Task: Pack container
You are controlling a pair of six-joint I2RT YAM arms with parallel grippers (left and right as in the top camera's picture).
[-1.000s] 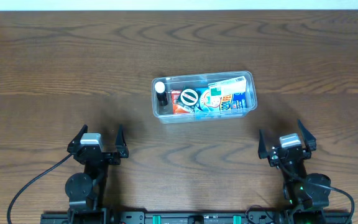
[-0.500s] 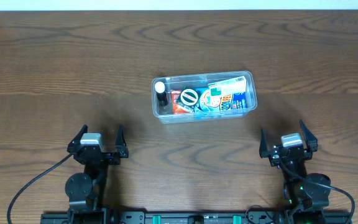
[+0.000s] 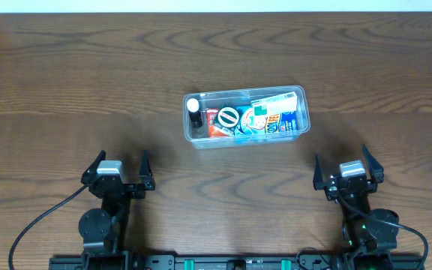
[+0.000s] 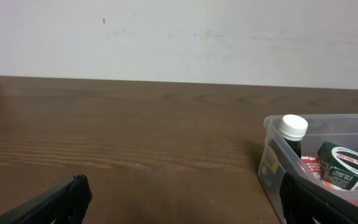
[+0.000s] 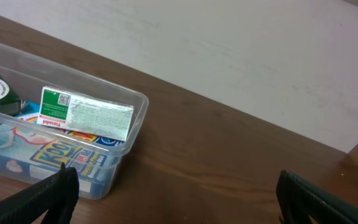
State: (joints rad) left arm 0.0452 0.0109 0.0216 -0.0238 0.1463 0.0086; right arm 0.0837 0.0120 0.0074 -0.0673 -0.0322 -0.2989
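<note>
The clear plastic container (image 3: 300,112) lies across the middle of the wooden table, holding a small white-capped dark bottle (image 3: 193,107), a green box with an oval label and several blue and green packets (image 3: 274,114). My left gripper (image 3: 120,166) rests open near the front left, well short of the tub. My right gripper (image 3: 348,165) rests open near the front right. In the left wrist view the container (image 4: 270,163) with the bottle (image 4: 293,133) is at the right edge; in the right wrist view the container (image 5: 137,107) is at the left. Nothing lies between either pair of fingers.
Brown wood-grain table (image 3: 88,82) runs to a white wall at the far edge. Black cables (image 3: 40,225) trail from the arm bases at the front edge.
</note>
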